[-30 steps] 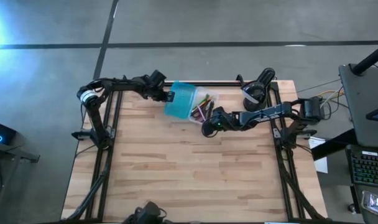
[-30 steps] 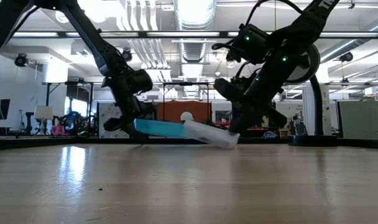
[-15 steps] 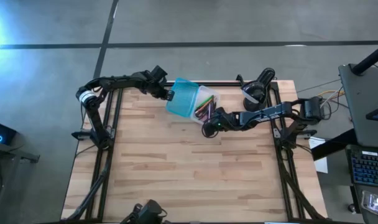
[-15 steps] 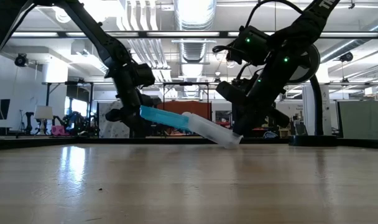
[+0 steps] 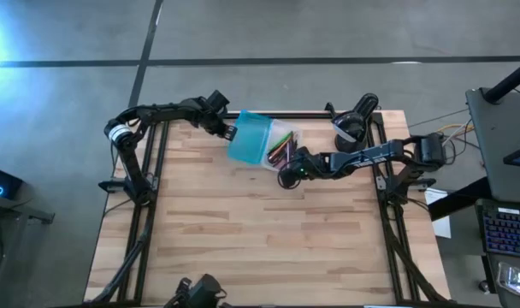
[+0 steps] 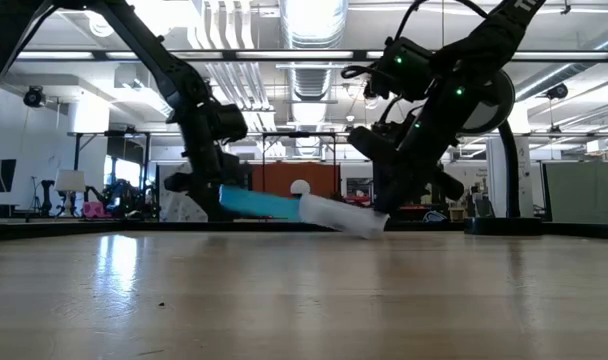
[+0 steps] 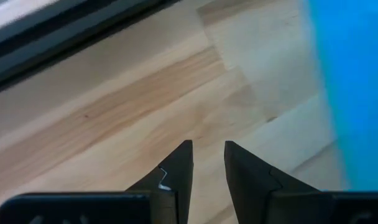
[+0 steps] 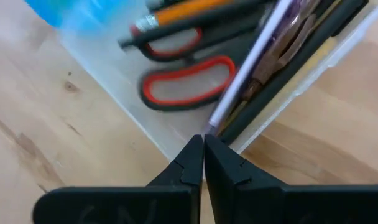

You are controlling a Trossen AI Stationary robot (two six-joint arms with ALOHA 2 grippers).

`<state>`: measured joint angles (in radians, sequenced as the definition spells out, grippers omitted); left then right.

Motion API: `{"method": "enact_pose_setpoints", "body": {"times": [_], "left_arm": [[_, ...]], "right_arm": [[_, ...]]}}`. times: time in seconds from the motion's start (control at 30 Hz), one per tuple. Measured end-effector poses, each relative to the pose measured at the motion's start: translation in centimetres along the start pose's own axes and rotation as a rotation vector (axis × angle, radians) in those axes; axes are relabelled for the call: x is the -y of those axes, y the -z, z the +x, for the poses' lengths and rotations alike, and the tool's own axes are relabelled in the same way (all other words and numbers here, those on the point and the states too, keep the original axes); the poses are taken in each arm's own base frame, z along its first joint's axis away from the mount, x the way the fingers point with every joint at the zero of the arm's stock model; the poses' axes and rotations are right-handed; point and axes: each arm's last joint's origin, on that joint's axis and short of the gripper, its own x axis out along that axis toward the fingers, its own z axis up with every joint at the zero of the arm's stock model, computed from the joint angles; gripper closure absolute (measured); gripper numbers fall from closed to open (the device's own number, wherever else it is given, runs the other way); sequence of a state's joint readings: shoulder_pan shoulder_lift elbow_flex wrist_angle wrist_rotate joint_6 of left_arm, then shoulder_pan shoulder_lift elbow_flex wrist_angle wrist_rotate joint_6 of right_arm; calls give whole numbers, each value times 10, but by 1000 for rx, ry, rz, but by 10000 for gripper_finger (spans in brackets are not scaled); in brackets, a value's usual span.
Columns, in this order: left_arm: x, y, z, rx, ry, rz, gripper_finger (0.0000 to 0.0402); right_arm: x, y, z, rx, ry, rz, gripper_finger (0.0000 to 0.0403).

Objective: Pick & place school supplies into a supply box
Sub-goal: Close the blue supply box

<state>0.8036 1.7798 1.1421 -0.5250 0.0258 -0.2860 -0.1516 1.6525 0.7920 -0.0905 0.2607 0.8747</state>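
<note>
The supply box [image 5: 262,141] lies open near the table's far edge, its turquoise half [image 5: 248,137] toward the left and its clear half [image 5: 281,147] toward the right. In the clear half lie red-handled scissors [image 8: 189,81], an orange pencil [image 8: 189,9] and dark pens [image 8: 288,50]. In the low view the turquoise half [image 6: 259,203] is tilted, its left end off the table. My left gripper [image 5: 233,133] is at that raised end, open by a narrow gap with nothing between the fingers [image 7: 207,149]. My right gripper [image 5: 286,177] is shut at the clear half's near wall. My left gripper stands beside the turquoise half's free left edge [image 7: 338,124], which lies past the outer side of one finger [image 7: 251,174]. I cannot tell whether that finger touches the edge. My right gripper has its shut fingertips [image 8: 195,155] against the clear half's near wall [image 8: 170,140], coming slanting down from the table's right; the clear half's right end rests on the table.
A black round device [image 5: 354,120] stands at the far right corner, just right of the box. The table's far rail [image 5: 311,114] runs close behind the box. Bare wood [image 5: 260,231] stretches toward the near edge.
My left gripper rose with the turquoise half's left end, which tipped up higher half a second ago, then came partway down. The box's right end stayed on the table. My right gripper kept its place at the clear half.
</note>
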Motion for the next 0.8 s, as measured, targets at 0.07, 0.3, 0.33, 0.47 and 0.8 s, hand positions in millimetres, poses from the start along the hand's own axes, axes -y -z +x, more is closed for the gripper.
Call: {"method": "enact_pose_setpoints", "body": {"times": [0.07, 0.3, 0.33, 0.47, 0.8], "left_arm": [[-1, 0, 0, 3, -10, 3, 326], [-3, 1, 1, 2, -28, 16, 326], [-5, 2, 2, -1, -33, 15, 326], [-12, 12, 9, -33, -47, -3, 326], [-18, 24, 17, -37, -8, -122, 326]], "right_arm": [[-2, -2, -2, 8, -10, -12, 394], [-7, -8, -6, 26, -33, 5, 380], [-8, -10, -7, 32, -39, 8, 375], [-15, -30, -16, 65, -103, 49, 349], [-12, -74, 13, -57, -197, 160, 342]]}}
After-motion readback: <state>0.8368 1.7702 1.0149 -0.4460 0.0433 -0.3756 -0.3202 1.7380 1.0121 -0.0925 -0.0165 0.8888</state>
